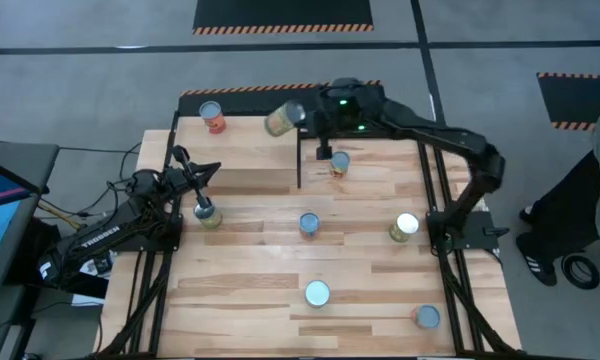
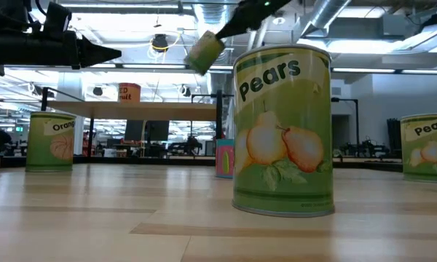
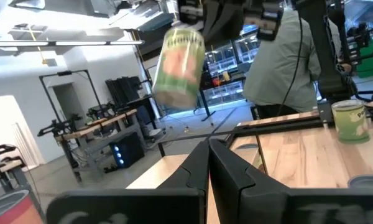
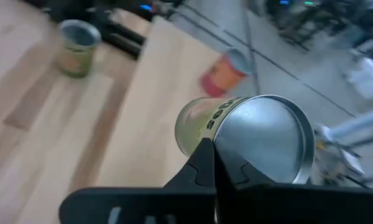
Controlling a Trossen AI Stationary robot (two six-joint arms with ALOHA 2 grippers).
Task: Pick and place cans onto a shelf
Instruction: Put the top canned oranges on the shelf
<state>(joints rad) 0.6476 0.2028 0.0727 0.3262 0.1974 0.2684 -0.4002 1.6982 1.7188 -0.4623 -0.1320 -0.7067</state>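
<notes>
Watching from above, I see the right gripper [image 1: 303,117] at the table's twelve o'clock edge, fingers drawn together and apparently nipping the rim of a green-labelled can [image 1: 282,121]. The can hangs tilted in the air over the far edge of the shelf [image 1: 245,155], at the three o'clock side of a red-labelled can [image 1: 212,117] standing there. I judge the tin rigid and light but slick. A rim pinch lets it swing, so I'd rather grip across the label at mid-height. The left gripper [image 1: 195,182] waits at nine o'clock, fingers together.
</notes>
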